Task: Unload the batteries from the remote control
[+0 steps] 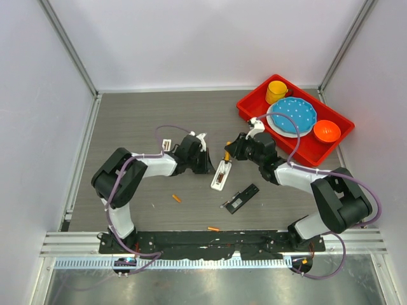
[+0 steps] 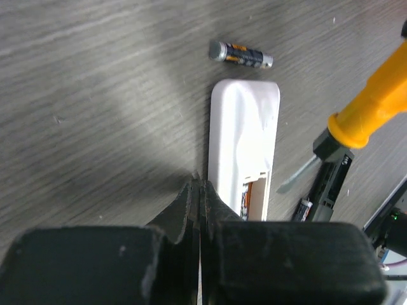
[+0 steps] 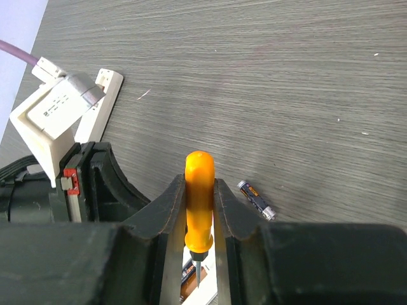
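1. The dark battery (image 2: 241,54) wears an orange-and-black label. Its print is too small to read.
2. The left gripper (image 2: 198,187) has its jaws pressed together and holds nothing. Its tips touch the long edge of the white remote (image 2: 245,140).
3. The remote's compartment lies open at the near end, and something orange (image 2: 254,190) shows inside it.
4. The right gripper (image 3: 199,190) clamps the orange screwdriver (image 3: 199,166) by its handle, blade pointing down over the open compartment.
5. The dark battery lies on the table (image 1: 127,121), just beyond the remote's closed end.
6. Two orange batteries (image 1: 176,198) (image 1: 213,229) lie loose nearer the arm bases, well apart.
7. A black remote (image 1: 241,198) lies near the white one.
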Motion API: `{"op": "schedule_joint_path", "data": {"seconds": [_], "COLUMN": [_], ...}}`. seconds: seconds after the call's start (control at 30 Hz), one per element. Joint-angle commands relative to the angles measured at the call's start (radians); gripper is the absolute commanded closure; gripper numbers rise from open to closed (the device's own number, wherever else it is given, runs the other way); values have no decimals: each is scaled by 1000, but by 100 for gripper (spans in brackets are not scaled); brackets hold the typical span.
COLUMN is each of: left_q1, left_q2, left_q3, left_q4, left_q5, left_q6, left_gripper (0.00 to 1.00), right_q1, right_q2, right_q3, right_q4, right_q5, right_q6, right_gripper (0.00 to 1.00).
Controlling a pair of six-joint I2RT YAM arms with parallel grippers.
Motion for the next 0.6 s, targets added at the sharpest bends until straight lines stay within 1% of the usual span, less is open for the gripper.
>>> {"op": "schedule_joint_path", "data": {"seconds": [0.0, 0.1, 0.27, 0.4, 0.57], "left_q1": [-27, -62, -128, -131, -131], "left_q2": [-11, -47, -55, -27, -36], "left_q3": [-104, -150, -135, -112, -104], "left_q4": [-82, -85, -97, -100, -104], "left_q5": [4, -17, -49, -69, -72], "left_q6": [7, -10, -27, -34, -30], "left_gripper": [100, 100, 100, 100, 100], "right_q1": [3, 5, 3, 3, 3], "right_q2": [-27, -29, -23, -27, -37], "right_q3": [37, 34, 34, 31, 20], "right_q4": [22, 23, 30, 28, 28], "right_q5": [17, 17, 17, 22, 39], "right_q6": [-19, -17, -14, -14, -19], "right_gripper": [99, 99, 99, 99, 99]}}
